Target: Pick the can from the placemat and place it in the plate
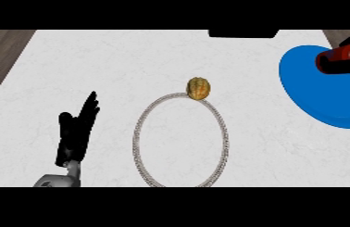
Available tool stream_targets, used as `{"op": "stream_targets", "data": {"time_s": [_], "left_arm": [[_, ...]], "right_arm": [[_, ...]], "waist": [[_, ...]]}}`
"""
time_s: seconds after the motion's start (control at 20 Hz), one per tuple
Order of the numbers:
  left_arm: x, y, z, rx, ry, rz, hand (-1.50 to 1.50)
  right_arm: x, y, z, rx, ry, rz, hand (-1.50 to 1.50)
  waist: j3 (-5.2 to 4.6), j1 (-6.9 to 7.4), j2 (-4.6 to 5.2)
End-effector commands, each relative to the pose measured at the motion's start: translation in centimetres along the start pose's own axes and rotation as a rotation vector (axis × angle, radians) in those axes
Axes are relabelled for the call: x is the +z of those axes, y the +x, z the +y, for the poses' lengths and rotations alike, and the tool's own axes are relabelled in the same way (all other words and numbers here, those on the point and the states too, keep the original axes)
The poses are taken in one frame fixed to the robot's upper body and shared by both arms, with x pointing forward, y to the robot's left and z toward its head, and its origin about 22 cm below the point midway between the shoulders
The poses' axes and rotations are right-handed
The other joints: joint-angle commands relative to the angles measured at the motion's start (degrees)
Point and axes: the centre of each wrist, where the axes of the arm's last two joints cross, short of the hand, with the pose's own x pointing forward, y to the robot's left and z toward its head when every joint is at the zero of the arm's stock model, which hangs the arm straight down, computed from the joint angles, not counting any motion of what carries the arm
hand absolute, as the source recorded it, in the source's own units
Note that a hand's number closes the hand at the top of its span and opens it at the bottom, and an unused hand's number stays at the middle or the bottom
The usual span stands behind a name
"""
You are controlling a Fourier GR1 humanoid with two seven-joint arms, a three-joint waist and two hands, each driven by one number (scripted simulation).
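Observation:
A red can (334,59) lies on its side on the blue placemat (311,89) at the right edge of the head view, partly cut off by the frame. The plate (142,142), white with a speckled grey rim, sits in the middle of the counter toward the front. My left hand (75,131) shows at the lower left with fingers straight and pointing up, well left of the plate and holding nothing. My right hand does not appear in this view.
A small yellow-brown ridged object (198,88), like a walnut, rests against the plate's far rim. A dark object (242,34) sits at the counter's back edge. Wooden floor (14,45) shows past the counter's left edge.

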Motion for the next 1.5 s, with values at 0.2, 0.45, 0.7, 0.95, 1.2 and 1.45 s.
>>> {"op": "stream_targets", "data": {"time_s": [0.2, 0.45, 0.7, 0.95, 1.2, 1.45], "left_arm": [[-0.4, -0.9, 1.1, -0.015, 0.007, -0.018, 0.00], [-1.5, 1.6, -0.5, -0.013, -0.005, -0.009, 0.00], [-0.6, -0.2, -0.8, -0.001, -0.025, -0.007, 0.00], [-0.5, -0.2, -0.9, 0.014, 0.010, -0.008, 0.00], [0.1, -0.5, 0.1, 0.003, 0.024, -0.001, 0.00], [-1.1, 0.3, 0.9, 0.004, 0.019, -0.001, 0.00]], "right_arm": [[0.5, -4.7, 1.0, -0.027, 0.250, 0.063, 1.50], [1.0, -6.9, 1.1, 0.012, 0.440, 0.116, -1.50], [1.1, -6.9, 1.1, -0.121, 0.429, -0.069, -1.50], [0.5, -6.7, -0.1, -0.504, 0.238, -0.170, -1.50], [1.4, -9.1, 0.0, -0.789, 0.142, -0.102, -1.50], [1.9, -12.5, -2.9, -0.875, 0.188, -0.133, -1.50]], "waist": [[0.04, 0.56, 0.39], [0.15, 0.99, 0.69], [0.12, 0.48, 0.30], [0.24, -0.58, -0.01], [0.18, -0.01, 0.11], [0.16, 0.13, 0.35]]}}
